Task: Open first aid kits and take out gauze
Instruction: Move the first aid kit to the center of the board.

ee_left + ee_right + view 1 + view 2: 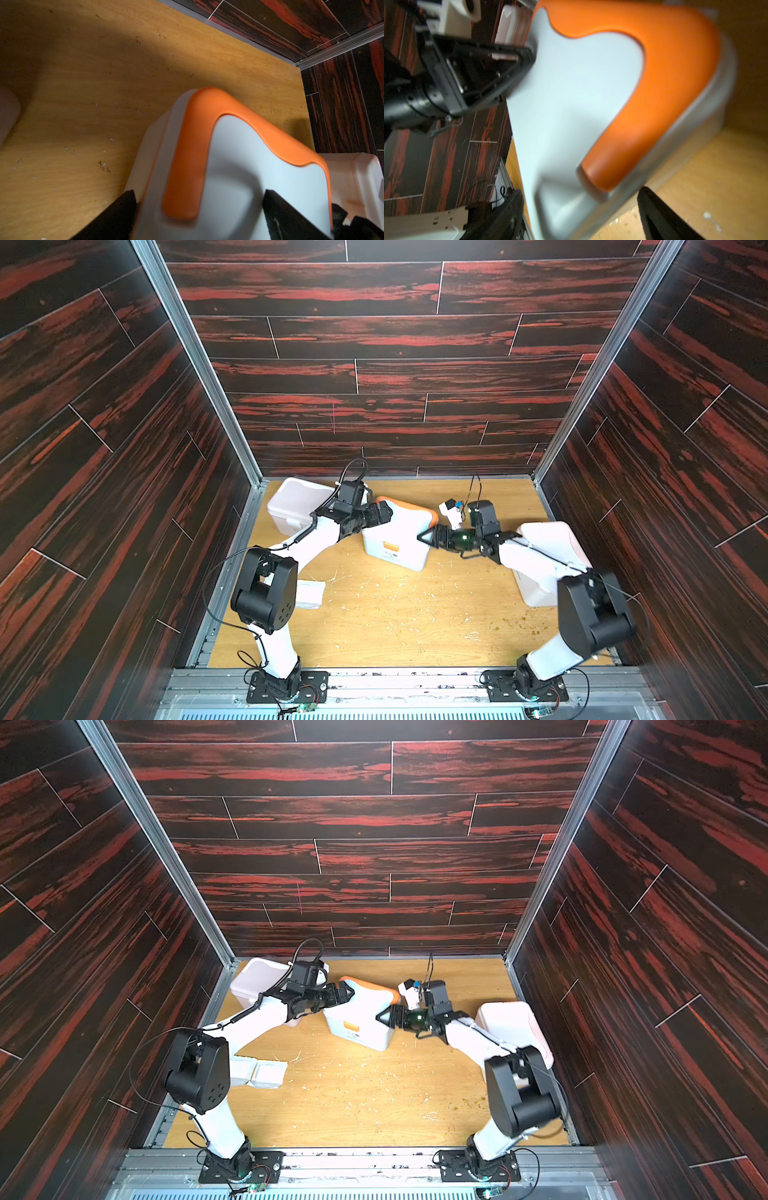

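Top view: orange-trimmed kit (405,526) crosswise, latch (391,547) frontward.

— What is seen closest?
— A blurred pale blue-white plastic kit lid (571,93) with orange trim, straddled by the right gripper (580,191), whose black fingers (660,216) are spread wide.
— And at its far edge?
— It is touched by the left gripper (527,56); a yellow wooden tabletop (716,176) is seen beside it.

Scuffed light-wood tabletop (395,630), seen from above. Standing on it: orange-trimmed first aid kit (395,543) mid-board toward back wall, lid shut, set askew; white first aid kit (291,502) in far left corner; pinkish-white first aid kit (548,543) along right edge. Near left edge, well apart from all three, flat white gauze packets (266,1073), overlapping, partly hidden. White flecks (374,585) scattered across middle, brownish crumbs (519,622) toward right.
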Motion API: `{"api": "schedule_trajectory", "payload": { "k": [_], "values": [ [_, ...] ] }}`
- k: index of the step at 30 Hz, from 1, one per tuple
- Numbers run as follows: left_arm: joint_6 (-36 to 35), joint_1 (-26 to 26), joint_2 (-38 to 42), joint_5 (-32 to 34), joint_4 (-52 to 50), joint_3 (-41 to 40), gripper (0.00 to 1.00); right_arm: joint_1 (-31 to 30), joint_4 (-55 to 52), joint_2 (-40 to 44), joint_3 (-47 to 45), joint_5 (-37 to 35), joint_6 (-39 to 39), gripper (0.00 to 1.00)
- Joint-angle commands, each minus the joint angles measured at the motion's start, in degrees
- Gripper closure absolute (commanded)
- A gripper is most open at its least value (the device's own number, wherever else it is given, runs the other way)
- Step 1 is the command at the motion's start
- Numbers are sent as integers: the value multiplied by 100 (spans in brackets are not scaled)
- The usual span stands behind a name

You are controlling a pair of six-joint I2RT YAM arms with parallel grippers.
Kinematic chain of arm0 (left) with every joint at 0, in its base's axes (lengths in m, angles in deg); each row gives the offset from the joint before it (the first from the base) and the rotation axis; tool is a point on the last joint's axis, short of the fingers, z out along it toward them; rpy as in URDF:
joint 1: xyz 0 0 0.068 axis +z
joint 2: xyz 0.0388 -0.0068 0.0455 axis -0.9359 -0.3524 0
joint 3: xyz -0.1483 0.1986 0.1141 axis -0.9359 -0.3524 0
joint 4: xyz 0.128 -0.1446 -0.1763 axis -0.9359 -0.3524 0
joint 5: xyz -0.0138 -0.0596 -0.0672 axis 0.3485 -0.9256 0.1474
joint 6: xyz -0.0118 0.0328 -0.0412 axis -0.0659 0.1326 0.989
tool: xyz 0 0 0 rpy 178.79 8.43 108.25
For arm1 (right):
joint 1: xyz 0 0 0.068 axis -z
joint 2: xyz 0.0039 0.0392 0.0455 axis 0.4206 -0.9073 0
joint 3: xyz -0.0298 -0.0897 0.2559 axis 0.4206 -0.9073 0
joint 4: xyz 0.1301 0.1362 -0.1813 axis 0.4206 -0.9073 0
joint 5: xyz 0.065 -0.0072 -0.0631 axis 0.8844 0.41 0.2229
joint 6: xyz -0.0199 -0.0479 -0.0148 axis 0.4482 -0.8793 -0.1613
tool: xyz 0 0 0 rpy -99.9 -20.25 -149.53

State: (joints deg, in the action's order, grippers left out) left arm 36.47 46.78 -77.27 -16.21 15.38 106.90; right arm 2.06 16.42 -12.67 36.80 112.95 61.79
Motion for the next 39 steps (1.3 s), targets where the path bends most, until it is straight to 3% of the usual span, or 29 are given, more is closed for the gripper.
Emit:
{"api": "schedule_trajectory", "payload": {
  "k": [1,4,8,13,18,23,25,27,33,39],
  "values": [
    [364,-447,214,-460,50,-362,2,-446,314,818,-593,295,130,12],
    [387,-461,516,-267,66,-533,2,-475,-158,1338,-1043,-371,211,10],
    [211,-363,979,506,-261,-739,1,-475,-1307,1778,-1157,-1618,100,6],
    [269,-160,1706,765,-409,-1263,1,-472,-1864,2202,-874,-1988,-126,1],
    [370,-132,2654,958,-701,-1842,1,-376,-2247,2015,-133,-2491,-399,1],
    [967,-345,3445,599,-366,-2550,1,-199,-2095,1184,830,-2524,-629,1],
    [1194,-571,3631,581,-138,-2769,1,-12,-1887,758,1149,-2134,-577,2],
    [1366,-720,3699,550,91,-2924,1,137,-1639,354,1388,-1615,-524,4],
    [1381,-773,3559,625,428,-3081,1,154,-1817,-716,2165,-1495,-718,9],
    [1382,-697,3195,609,845,-3047,0,100,-1906,-518,1797,-1203,-790,12]
  ]
}}
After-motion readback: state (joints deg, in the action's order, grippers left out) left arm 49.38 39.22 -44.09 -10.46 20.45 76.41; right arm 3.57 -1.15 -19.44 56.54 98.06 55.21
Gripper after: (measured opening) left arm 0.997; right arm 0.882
